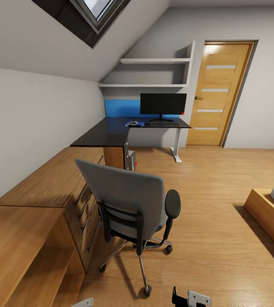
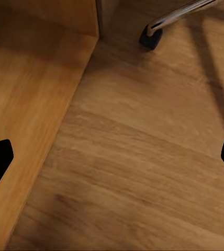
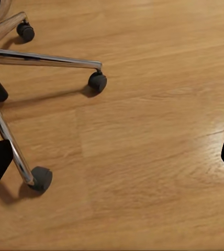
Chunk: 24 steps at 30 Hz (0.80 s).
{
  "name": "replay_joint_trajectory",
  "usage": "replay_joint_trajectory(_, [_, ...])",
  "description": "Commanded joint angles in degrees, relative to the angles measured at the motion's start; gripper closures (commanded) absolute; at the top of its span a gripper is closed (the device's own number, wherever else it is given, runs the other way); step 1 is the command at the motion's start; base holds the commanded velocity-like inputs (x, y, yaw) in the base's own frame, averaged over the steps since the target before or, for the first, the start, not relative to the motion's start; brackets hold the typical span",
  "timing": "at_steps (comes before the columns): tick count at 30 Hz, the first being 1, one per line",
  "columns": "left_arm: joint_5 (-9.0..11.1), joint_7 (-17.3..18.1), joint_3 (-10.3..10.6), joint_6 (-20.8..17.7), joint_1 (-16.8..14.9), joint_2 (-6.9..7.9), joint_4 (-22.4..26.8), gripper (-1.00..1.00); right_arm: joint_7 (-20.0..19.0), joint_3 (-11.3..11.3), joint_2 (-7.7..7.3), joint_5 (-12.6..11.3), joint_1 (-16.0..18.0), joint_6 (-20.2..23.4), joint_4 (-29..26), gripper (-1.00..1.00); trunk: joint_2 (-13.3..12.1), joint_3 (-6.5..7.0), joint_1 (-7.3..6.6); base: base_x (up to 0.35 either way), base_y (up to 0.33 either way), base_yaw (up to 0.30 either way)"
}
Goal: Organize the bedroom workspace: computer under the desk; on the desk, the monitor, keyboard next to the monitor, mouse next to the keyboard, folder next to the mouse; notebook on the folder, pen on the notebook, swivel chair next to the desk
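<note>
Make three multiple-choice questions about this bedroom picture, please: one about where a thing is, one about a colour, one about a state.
1. Where does the monitor stand?
A. on the dark desk
B. on the floor
C. on the bed

2. What colour is the back of the swivel chair?
A. red
B. grey
C. yellow

3. How is the door?
A. wide open
B. lying on the floor
C. closed

Answers:
1 A, since the screen rises from the desktop beneath the wall shelves.
2 B, since the backrest facing the head camera is grey, with black armrests.
3 C, since the door sits flat within its frame.
</note>
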<state>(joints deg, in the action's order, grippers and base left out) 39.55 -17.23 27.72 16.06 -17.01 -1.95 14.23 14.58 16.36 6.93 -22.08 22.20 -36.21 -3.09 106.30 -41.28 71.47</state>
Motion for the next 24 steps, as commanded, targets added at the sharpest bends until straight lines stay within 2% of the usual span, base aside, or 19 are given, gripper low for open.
replay_joint_trajectory(1, [0.37, -0.34, 0.5, 0.2, -0.04, 0.02, 0.01, -1.0, 0.36, 0.51, 0.01, -0.25, 0.04, -0.09, 0.02, -1.0, 0.44, -0.33, 0.22, 0.0, 0.0, 0.0])
replay_joint_trajectory(17, [0.36, -0.34, 0.55, 0.2, -0.04, -0.03, 0.01, -1.0, 0.36, 0.51, 0.01, -0.25, 0.04, 0.0, 0.02, -1.0, 6.86, -4.6, 3.73, 0.0, 0.0, 0.0])
replay_joint_trajectory(24, [0.39, -0.34, 0.58, 0.2, -0.04, -0.02, 0.01, -1.0, 0.36, 0.47, 0.01, -0.25, 0.04, -0.02, 0.02, -1.0, 9.67, -6.08, 5.27, 0.0, 0.0, 0.0])
